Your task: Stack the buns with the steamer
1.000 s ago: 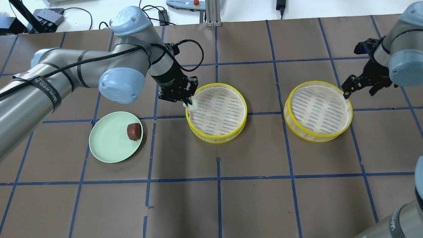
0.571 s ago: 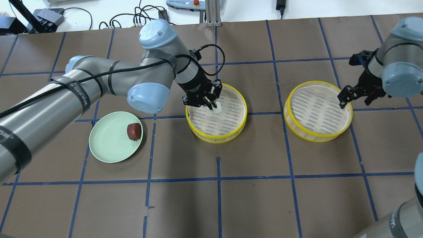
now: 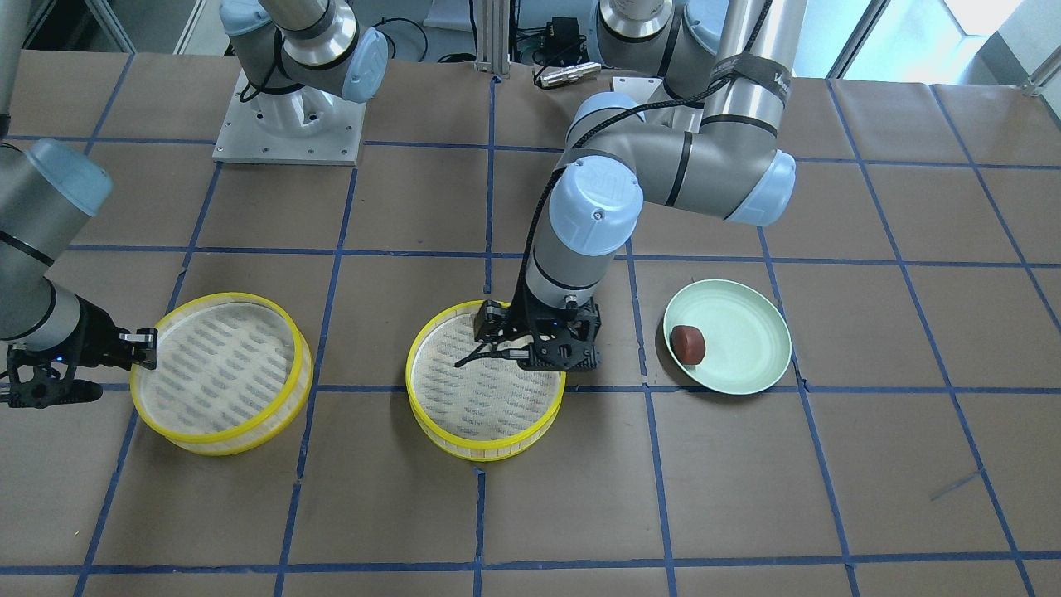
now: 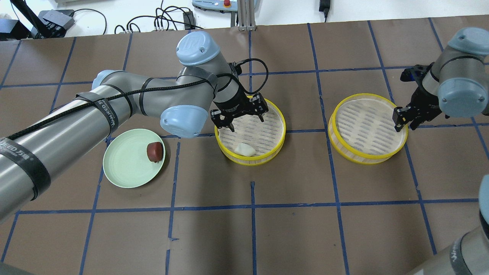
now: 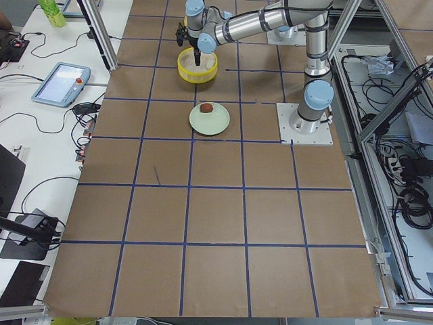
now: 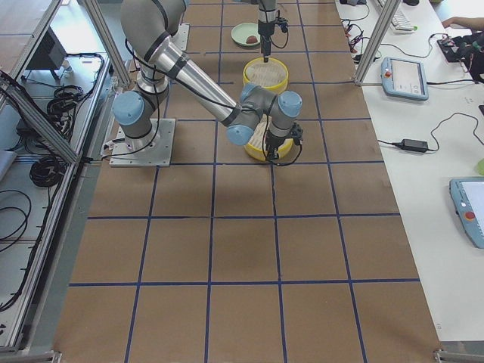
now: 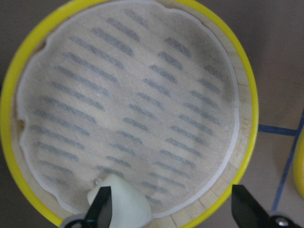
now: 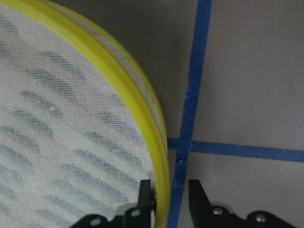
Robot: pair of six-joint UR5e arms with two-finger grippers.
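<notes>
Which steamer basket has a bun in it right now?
The steamer basket beneath the left pincer, nearer the green plate: the white bun lies on its liner by the rim. The other basket, at the right pincer, shows only its liner.

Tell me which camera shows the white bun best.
Overhead exterior: the white bun lies whole, uncovered, in the middle steamer. Left wrist view crops it at the bottom edge; front-facing view hides it behind the left gripper; side views are too small.
</notes>
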